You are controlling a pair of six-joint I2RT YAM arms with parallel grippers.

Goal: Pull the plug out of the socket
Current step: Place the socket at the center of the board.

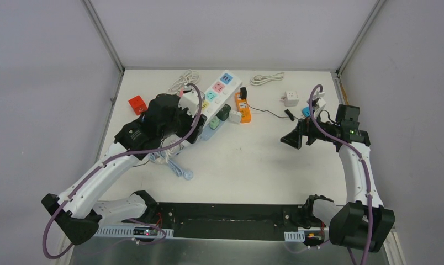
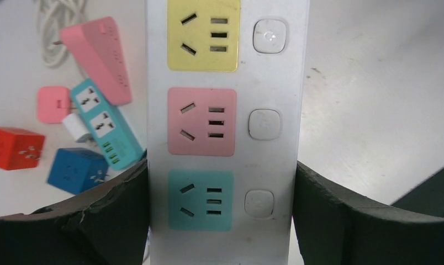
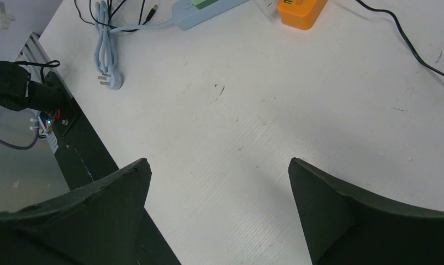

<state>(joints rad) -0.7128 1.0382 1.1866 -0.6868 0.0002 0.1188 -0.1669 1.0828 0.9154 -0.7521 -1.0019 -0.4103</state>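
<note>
Left wrist view has the left pincer (image 2: 221,172) closed onto the white power strip (image 2: 275,72), one finger flush against each long edge beside the teal socket (image 2: 200,200); that socket and the two beyond it carry no plug. The step in hand reads as carrying the lifted strip. Just right of it, from above, a dark green plug (image 1: 224,113) stands between it and the orange power strip (image 1: 242,113): probably the target, though whether it is seated is unclear. The right pincer (image 3: 218,163) hangs wide open and empty over the surface (image 3: 297,99), well apart from that plug. Next the left should set the strip down and let go while the right stays where it is.
</note>
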